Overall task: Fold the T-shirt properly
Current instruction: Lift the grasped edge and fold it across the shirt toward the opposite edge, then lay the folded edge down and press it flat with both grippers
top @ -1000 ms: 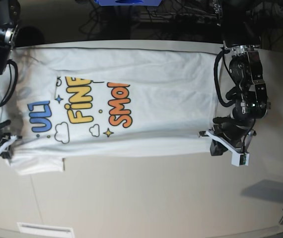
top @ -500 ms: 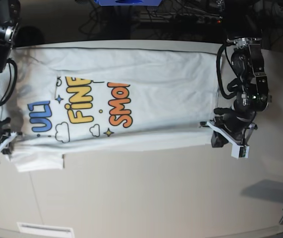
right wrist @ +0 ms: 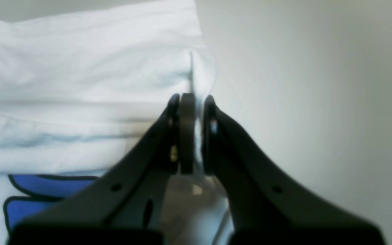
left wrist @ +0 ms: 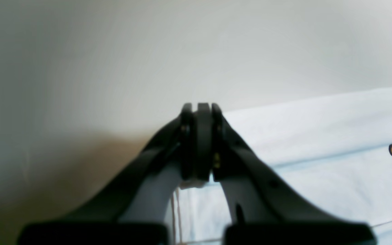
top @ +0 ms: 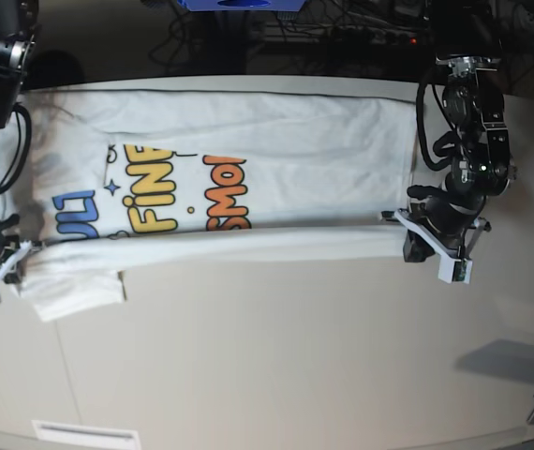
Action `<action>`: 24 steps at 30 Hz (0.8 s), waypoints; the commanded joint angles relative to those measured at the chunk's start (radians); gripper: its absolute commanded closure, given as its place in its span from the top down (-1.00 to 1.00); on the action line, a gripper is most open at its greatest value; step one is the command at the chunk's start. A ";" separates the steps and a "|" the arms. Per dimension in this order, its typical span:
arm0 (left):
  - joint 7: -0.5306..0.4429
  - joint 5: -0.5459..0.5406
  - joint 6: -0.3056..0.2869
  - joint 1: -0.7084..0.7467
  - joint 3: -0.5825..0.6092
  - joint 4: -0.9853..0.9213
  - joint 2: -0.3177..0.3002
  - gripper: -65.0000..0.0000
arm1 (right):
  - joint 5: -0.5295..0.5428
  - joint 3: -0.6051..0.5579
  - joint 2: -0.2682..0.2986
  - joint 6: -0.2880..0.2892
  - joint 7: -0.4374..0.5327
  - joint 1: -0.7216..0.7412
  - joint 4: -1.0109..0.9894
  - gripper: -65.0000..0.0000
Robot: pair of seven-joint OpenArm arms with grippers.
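The T-shirt point(top: 248, 141) lies across the counter point(top: 276, 366); its 6 o'clock edge is pinched by left claw point(top: 415, 236) and right claw point(top: 7, 265), lifting it to fold.

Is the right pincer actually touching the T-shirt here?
Touching. The right wrist view shows the right pincer shut on a white fold of the T-shirt, with fabric pinched between its fingers.

My arms are black, jointed, looped with black cables; each hand point(top: 433, 251) has curved black fingers point(left wrist: 250, 160) with small screws and white brackets.
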 commanded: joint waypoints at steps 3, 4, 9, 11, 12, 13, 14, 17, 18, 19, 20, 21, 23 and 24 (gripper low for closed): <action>-0.017 -0.002 0.003 0.012 -0.005 0.036 -0.016 -1.00 | 0.004 0.008 0.023 -0.005 0.011 0.004 0.038 -1.00; -0.017 -0.002 0.003 0.017 -0.005 0.037 -0.016 -1.00 | 0.004 0.008 0.023 -0.005 0.002 -0.002 0.041 -1.00; -0.017 -0.002 0.003 0.034 -0.004 0.039 -0.016 -1.00 | 0.004 0.008 0.022 -0.005 -0.023 -0.020 0.050 -1.00; -0.017 -0.002 0.003 0.043 -0.004 0.040 -0.016 -1.00 | 0.004 0.009 0.020 -0.005 -0.026 -0.022 0.050 -1.00; -0.017 -0.002 0.003 0.049 -0.004 0.040 -0.016 -1.00 | 0.004 0.009 0.019 -0.005 -0.026 -0.030 0.050 -1.00; -0.017 -0.002 0.003 0.057 -0.004 0.040 -0.016 -1.00 | 0.004 0.009 0.019 -0.005 -0.026 -0.034 0.050 -1.00; -0.017 -0.002 0.003 0.063 -0.004 0.040 -0.018 -1.00 | 0.004 0.009 0.017 -0.005 -0.026 -0.037 0.050 -1.00; -0.017 -0.002 0.003 0.083 -0.004 0.040 -0.030 -1.00 | 0.004 0.009 0.016 -0.005 -0.026 -0.044 0.050 -1.00; -0.017 -0.002 0.003 0.084 -0.004 0.040 -0.030 -1.00 | 0.004 0.009 0.016 -0.005 -0.026 -0.050 0.050 -1.00; -0.017 -0.002 0.003 0.087 -0.004 0.040 -0.030 -1.00 | 0.004 0.009 0.016 -0.005 -0.026 -0.056 0.050 -1.00; -0.017 -0.002 0.003 0.095 -0.004 0.040 -0.031 -1.00 | 0.004 0.009 0.016 -0.005 -0.026 -0.060 0.050 -1.00; -0.017 -0.002 0.003 0.098 -0.004 0.040 -0.036 -1.00 | 0.004 0.009 0.016 -0.005 -0.026 -0.062 0.050 -1.00; -0.017 -0.002 0.003 0.098 0.004 0.039 -0.042 -1.00 | 0.004 0.009 0.014 -0.005 -0.026 -0.063 0.050 -1.00; -0.017 -0.002 0.003 0.098 0.018 0.037 -0.044 -1.00 | 0.004 0.009 0.014 -0.005 -0.026 -0.065 0.050 -1.00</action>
